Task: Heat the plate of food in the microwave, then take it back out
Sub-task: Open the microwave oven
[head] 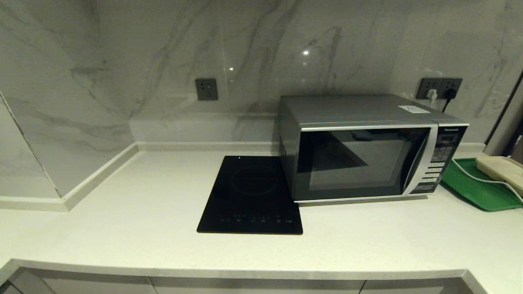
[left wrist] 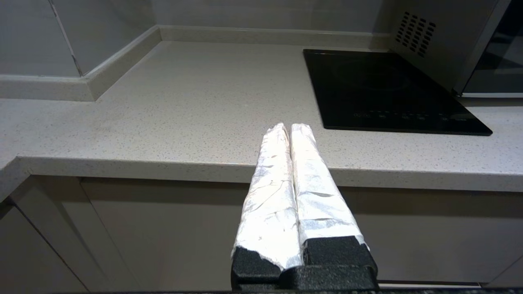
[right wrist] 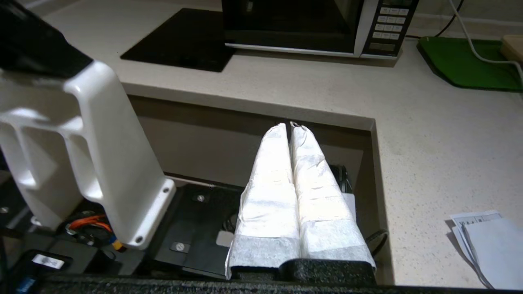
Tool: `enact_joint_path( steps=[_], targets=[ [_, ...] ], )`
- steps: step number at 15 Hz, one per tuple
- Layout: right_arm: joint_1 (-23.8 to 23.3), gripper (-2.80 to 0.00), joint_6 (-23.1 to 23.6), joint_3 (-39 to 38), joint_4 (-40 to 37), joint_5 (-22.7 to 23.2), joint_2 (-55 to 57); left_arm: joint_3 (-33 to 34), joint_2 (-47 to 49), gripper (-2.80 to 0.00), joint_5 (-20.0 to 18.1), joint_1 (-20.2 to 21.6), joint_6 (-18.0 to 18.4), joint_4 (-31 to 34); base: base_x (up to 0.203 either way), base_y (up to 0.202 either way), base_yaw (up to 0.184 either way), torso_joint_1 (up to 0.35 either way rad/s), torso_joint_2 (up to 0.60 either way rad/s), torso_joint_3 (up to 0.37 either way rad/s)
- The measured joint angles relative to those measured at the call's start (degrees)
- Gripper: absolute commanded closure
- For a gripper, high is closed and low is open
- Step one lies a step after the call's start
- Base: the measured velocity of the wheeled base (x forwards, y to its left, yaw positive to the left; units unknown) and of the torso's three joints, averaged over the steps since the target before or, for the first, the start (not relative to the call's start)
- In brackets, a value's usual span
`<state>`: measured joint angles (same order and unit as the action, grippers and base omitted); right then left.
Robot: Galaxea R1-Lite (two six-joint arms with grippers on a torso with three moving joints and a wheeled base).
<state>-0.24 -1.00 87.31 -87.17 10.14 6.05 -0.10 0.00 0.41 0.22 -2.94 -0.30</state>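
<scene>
The silver-grey microwave (head: 367, 151) stands on the counter at the right, its dark glass door closed; its button panel (right wrist: 390, 26) also shows in the right wrist view. The lavender plate of food is out of view in every frame. My left gripper (left wrist: 289, 127) hangs shut and empty just off the counter's front edge, left of the cooktop. My right gripper (right wrist: 289, 125) is shut and empty too, held high in front of the counter above the robot's base. Neither arm shows in the head view.
A flat black induction cooktop (head: 253, 196) lies just left of the microwave. A green tray (head: 478, 188) with a cream dish (head: 502, 169) and a white cable sits at the far right. Papers (right wrist: 486, 241) lie on the side counter. A white robot part (right wrist: 86, 151) stands beside the right gripper.
</scene>
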Motion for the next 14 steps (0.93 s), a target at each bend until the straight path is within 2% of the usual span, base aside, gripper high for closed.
enact_joint_path(
  steps=[2,6,12,14],
  targets=[
    [0.13,0.0,1.06,-3.8,-0.04,-0.64,-3.42,0.0,0.0,0.0,0.01,0.0,-0.01,-0.02,0.0,0.0,0.0,0.0,0.0,0.0],
    [0.15,0.0,-0.93,-5.15,-0.01,-0.61,-5.8,0.0,0.0,0.0,0.0,0.0,-0.01,0.0,0.0,0.0,0.0,0.0,0.0,0.0],
    [0.15,0.0,-1.04,-7.98,0.1,-0.64,-5.95,0.0,0.0,0.0,0.0,-0.01,-0.01,0.0,0.0,0.0,0.0,0.0,0.0,0.0],
    [0.15,0.0,-1.04,-10.27,4.2,-2.02,-5.97,0.0,0.0,0.0,0.02,-0.01,-0.01,0.0,0.0,0.0,0.0,0.0,0.0,0.0]
  ],
)
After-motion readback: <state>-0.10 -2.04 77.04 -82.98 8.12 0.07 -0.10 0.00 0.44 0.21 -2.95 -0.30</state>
